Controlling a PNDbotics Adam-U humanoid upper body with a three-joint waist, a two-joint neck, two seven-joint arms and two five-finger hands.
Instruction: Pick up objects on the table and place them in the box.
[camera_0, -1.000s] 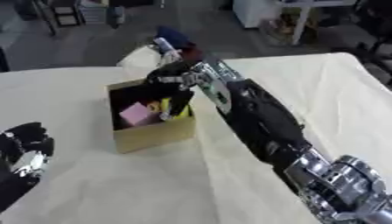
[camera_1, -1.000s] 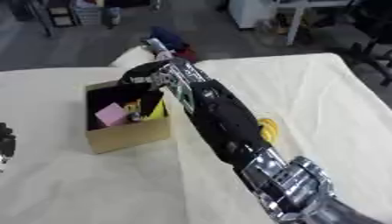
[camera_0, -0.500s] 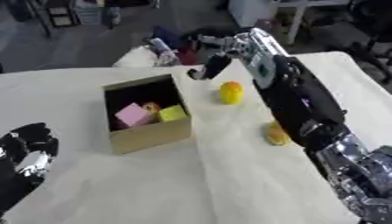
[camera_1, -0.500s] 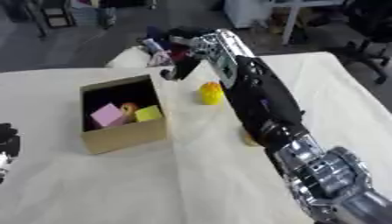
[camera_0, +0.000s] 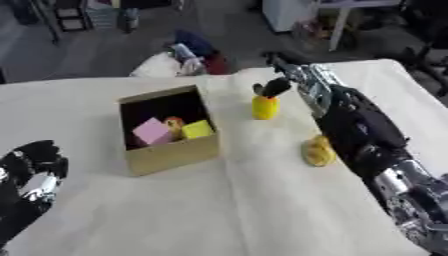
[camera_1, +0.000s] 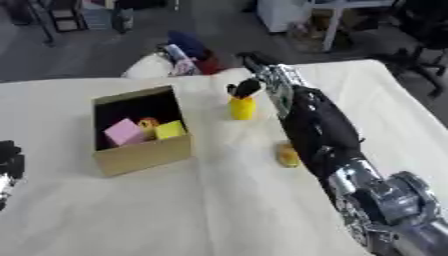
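An open cardboard box stands left of centre, holding a pink block, a yellow block and a small orange thing. A yellow cylinder stands upright on the table, right of the box. My right hand reaches in from the right and hovers just above the cylinder, still moving. A yellow-orange lump lies nearer, beside my right forearm. My left hand rests open at the lower left, fingers pointing level.
Cream cloth covers the table. Beyond the far edge lie a white bundle and red and blue things on the floor. A white table leg stands at the back right.
My right hand has left the box, swung right and come to just above the yellow cylinder. The left hand has stayed at the lower left.
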